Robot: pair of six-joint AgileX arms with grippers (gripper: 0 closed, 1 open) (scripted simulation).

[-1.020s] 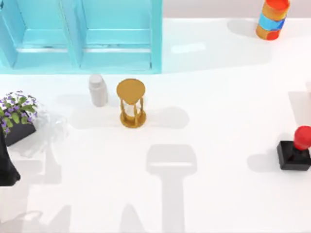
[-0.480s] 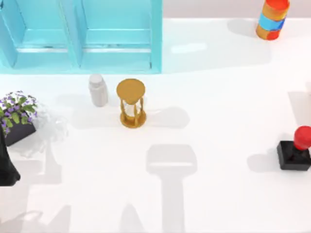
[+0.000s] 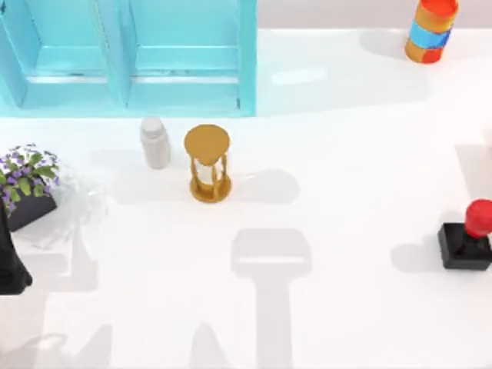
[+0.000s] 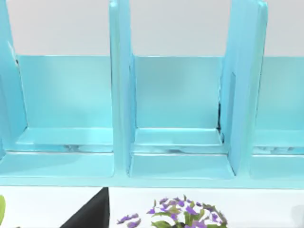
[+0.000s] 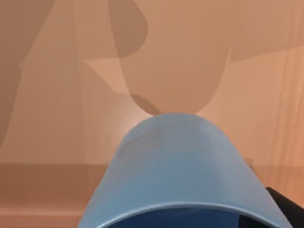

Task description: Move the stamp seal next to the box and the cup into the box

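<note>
One stamp seal (image 3: 467, 238) stands upright on the white counter (image 3: 346, 154) near the right edge in the top view, black square base down, red knob on top. No part of either arm touches it.

Left arm: a dark part of it sits at the left edge of the counter in the top view, just below the purple flower pot (image 3: 27, 184). The left wrist view looks at the light blue shelf unit (image 4: 175, 118) with its upright dividers, with the flowers low in front of it. I cannot tell how my left gripper stands.

Right wrist view: the blue cup (image 5: 183, 175) lies very close to the camera, its pale tapered wall rising toward its closed end, the rim nearest the lens. Behind it is an orange-brown surface with shadows across it. A dark edge shows at the lower corner beside the cup. I cannot tell whether my right gripper is closed on the cup or how wide it is.

Other items on the counter, top view: white bottle (image 3: 154, 142) just beside the golden-brown hourglass (image 3: 207, 163), both below the shelf unit; striped orange-blue-red cylinder (image 3: 430, 31) at the far right corner, well apart from the stamp seal.
</note>
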